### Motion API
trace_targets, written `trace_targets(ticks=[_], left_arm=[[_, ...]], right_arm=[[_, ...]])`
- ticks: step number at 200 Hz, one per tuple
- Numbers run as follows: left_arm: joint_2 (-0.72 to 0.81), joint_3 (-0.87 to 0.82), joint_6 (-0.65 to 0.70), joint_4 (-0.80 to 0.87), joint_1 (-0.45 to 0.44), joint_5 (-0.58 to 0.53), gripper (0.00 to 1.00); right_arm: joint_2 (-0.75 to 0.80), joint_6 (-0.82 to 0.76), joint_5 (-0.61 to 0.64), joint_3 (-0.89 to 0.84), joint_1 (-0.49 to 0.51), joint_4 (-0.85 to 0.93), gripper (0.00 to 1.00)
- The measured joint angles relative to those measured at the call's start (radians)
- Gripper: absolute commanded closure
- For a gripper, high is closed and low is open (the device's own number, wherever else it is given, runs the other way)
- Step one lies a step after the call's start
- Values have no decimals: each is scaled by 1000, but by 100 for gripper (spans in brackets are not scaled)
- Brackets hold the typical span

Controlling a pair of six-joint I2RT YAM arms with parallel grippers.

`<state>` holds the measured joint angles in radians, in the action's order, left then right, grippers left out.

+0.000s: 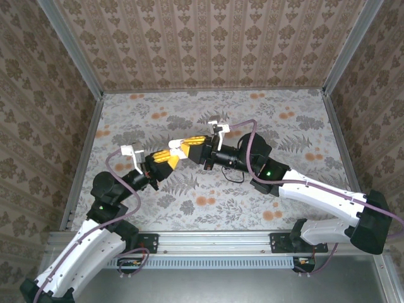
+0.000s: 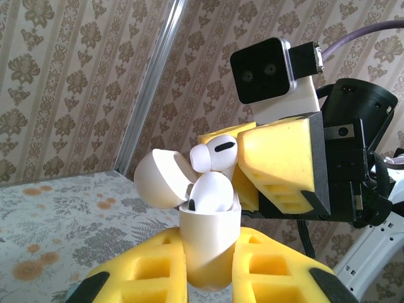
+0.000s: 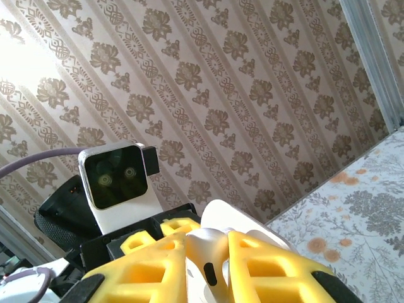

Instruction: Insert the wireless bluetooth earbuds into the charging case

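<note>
My left gripper (image 2: 210,245) is shut on the body of a white charging case (image 2: 208,237), held upright above the table with its lid (image 2: 161,180) flipped open to the left. One white earbud (image 2: 212,192) sits in the case's mouth. A second white earbud (image 2: 214,153) hovers just above it, pinched by my right gripper (image 3: 207,245); the bud (image 3: 209,262) shows between the yellow pads with the lid (image 3: 249,222) behind. In the top view the left gripper (image 1: 165,159) and right gripper (image 1: 190,148) meet tip to tip. The white buds are both in the left wrist view.
The floral table cover (image 1: 297,126) spreads all around the arms. Patterned walls (image 1: 208,44) close in the back and sides, with metal posts (image 1: 69,47) at the corners. The right arm's cable (image 1: 243,129) loops over its wrist.
</note>
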<state>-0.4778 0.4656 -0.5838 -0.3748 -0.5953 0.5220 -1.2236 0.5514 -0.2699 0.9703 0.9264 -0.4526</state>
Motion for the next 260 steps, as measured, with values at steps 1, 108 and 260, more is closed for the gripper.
trace_targets(ticks=[1,108,260], left_arm=[[0,0,0,0,0,0,100],[0,7,0,29,-1,25,100],[0,7,0,48,-1,28,100]], right_arm=[[0,0,0,0,0,1,81],[53,-85,5,-19,-1,97,80],[54,-103,-19,-18,-1,143,58]])
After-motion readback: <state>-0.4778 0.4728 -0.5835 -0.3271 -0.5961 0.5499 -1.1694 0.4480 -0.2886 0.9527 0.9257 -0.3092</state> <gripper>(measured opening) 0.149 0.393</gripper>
